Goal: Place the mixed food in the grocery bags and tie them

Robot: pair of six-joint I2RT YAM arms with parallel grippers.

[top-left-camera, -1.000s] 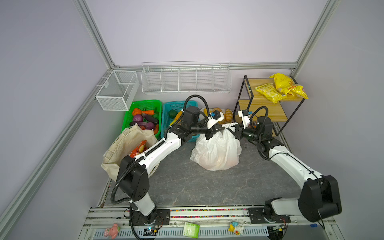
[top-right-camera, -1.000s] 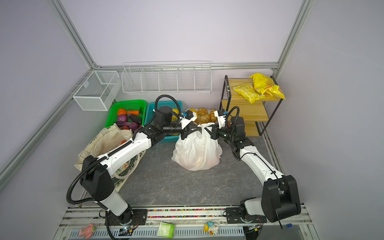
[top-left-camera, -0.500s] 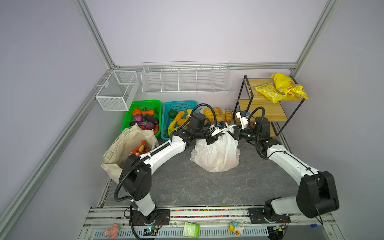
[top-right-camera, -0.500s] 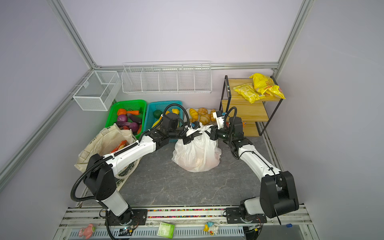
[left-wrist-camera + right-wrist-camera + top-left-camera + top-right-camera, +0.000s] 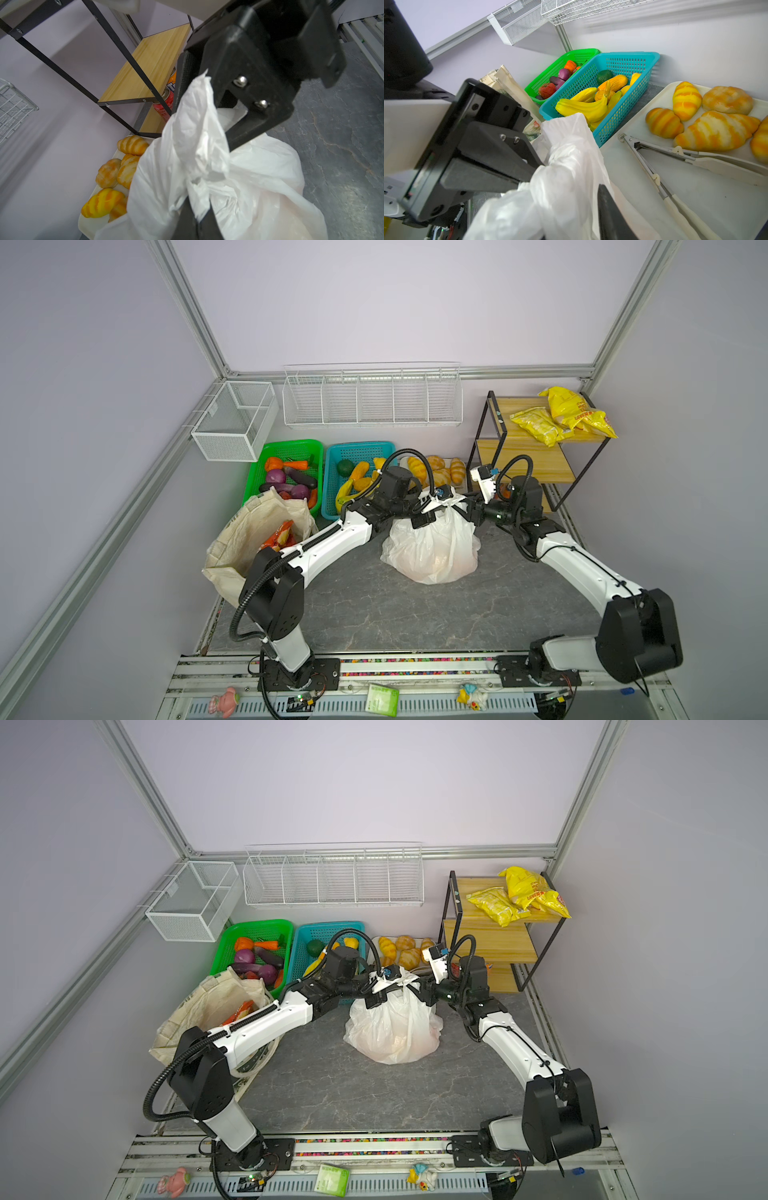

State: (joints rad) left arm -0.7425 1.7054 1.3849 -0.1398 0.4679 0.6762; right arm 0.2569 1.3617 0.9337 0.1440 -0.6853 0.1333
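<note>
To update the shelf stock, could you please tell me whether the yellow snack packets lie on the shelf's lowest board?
No, the yellow snack packets lie on the top board of the wooden shelf.

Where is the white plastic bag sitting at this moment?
In both top views the plastic bag stands near the middle of the scene, directly in front of the croissants, with the canvas bag off to its left.

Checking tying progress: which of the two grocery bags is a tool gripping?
The thin white plastic carrier bag mid-table: the left tool is shut on its bunched top. The cream canvas tote slumps open, ungripped.
</note>
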